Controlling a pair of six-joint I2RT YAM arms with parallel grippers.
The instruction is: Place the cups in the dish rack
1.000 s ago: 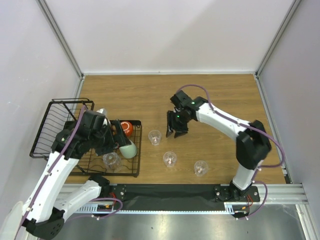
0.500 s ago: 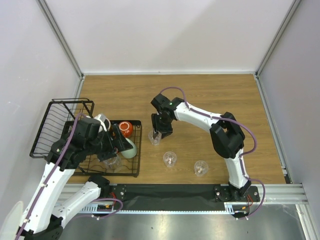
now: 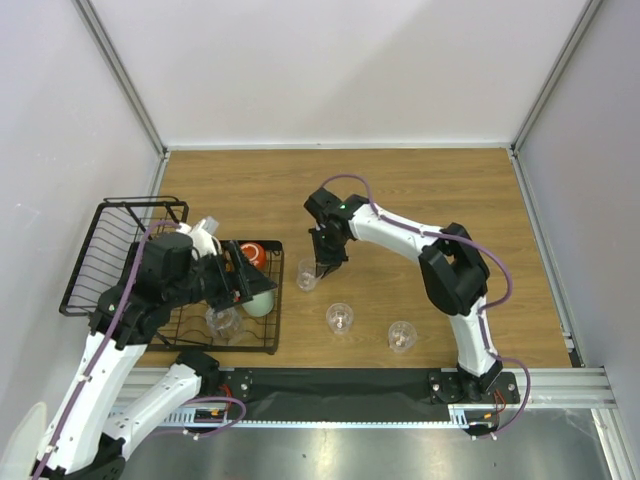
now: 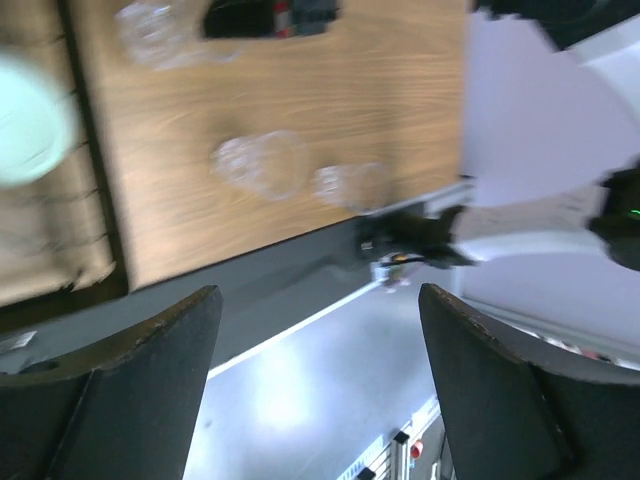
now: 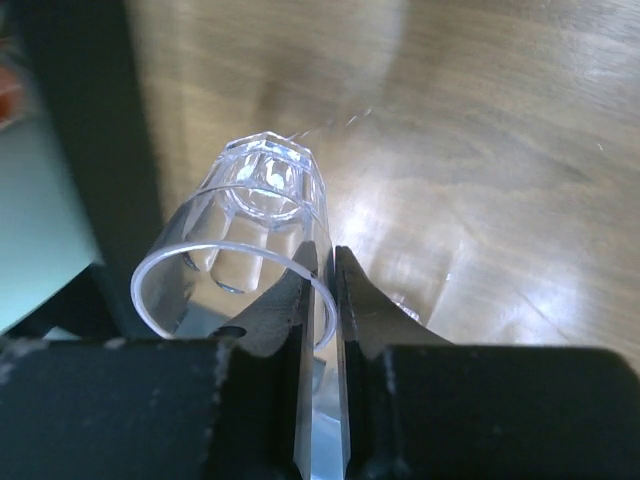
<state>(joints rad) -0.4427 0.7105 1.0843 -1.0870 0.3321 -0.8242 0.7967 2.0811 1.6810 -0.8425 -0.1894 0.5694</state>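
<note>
Wooden tabletop (image 3: 420, 200) between pale walls, seen from above. At its left edge sits the rack (image 3: 100, 262), which holds an orange cup (image 3: 253, 256), a mint cup (image 3: 259, 300) and one clear cup (image 3: 222, 322). Over the rack grid hovers the left hand (image 3: 240, 285). Just right of the rack, the right hand (image 3: 322, 268) is down on a tumbler (image 3: 309, 275). Two spare tumblers (image 3: 340, 318) stand nearer the arm bases, well apart from it.

Left wrist view (blurred): the fingers (image 4: 120, 400) are spread, with nothing between them.

Right wrist view: the fingers (image 5: 270, 330) are pressed together on the tumbler's wall at the rim, one inside and one outside. The rack edge lies just beside.

Handling: the tumbler looks light, rigid, thin-walled and slick — probably hard plastic or glass. A rim pinch is the workable hold. It is judged prone to swing or slip, so lift slowly and keep the tumbler upright.

Change from one second earlier: the right hand stood to the right of the tumbler, clear of it — now it pinches the rim. The left arm has shifted slightly over the rack. No cup has moved.
</note>
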